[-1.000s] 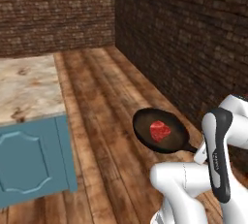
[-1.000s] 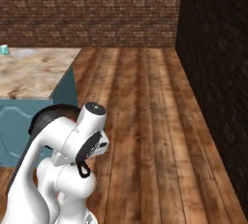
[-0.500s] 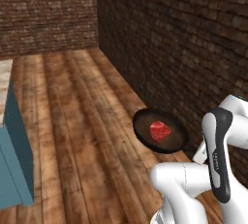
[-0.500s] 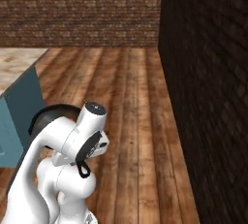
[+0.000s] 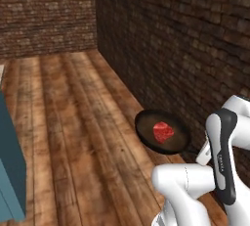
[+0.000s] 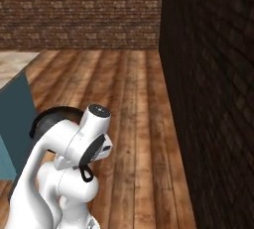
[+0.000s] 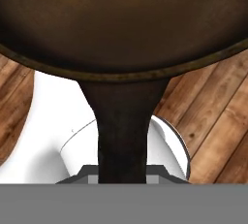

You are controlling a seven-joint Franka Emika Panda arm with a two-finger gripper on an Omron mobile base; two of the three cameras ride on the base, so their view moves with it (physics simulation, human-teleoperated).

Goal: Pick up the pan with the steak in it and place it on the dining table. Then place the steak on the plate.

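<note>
So the round black cast-iron pan (image 5: 162,133) was up in the air over the brown wooden plank floor (image 5: 73,122), with the small red marbled steak (image 5: 163,132) sitting roughly in the middle of its brownish inside. A dark rough brick wall (image 5: 185,44) ran close along the pan's far side. The teal panelled base of the dining table (image 5: 10,171) was well off to the left, with a bit of its beige marbled stone top (image 6: 15,64) showing in the right base view. From the hand view, the short straight black handle (image 7: 122,131) ran down to the bottom edge, and the gripper was clamped on it.
</note>
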